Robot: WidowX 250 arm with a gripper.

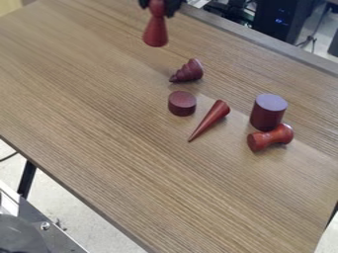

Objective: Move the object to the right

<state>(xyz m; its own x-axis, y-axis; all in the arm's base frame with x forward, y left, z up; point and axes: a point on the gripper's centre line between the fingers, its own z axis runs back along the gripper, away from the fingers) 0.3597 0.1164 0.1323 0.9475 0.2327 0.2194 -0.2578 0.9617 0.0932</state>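
Gripper (160,9) is at the far side of the table (119,163), and it looks clamped around the narrow neck of a red flared peg (155,33), upright with its wide end down. We'd guess that's our object, so the grasp seems done and the carry to the right is the step in hand. Next we want a sideways move past the stepped cone (190,71) and a gentle set-down. No clue on the exact spot, since we're only given a direction.

Tricky bits: most of the gripper is cut off by the top edge, and we can't tell if the peg's base touches the wood or hangs just above it. Also, the spool-shaped piece (270,138) hides part of the tall cylinder's (267,113) foot, so contact there is anyone's guess.
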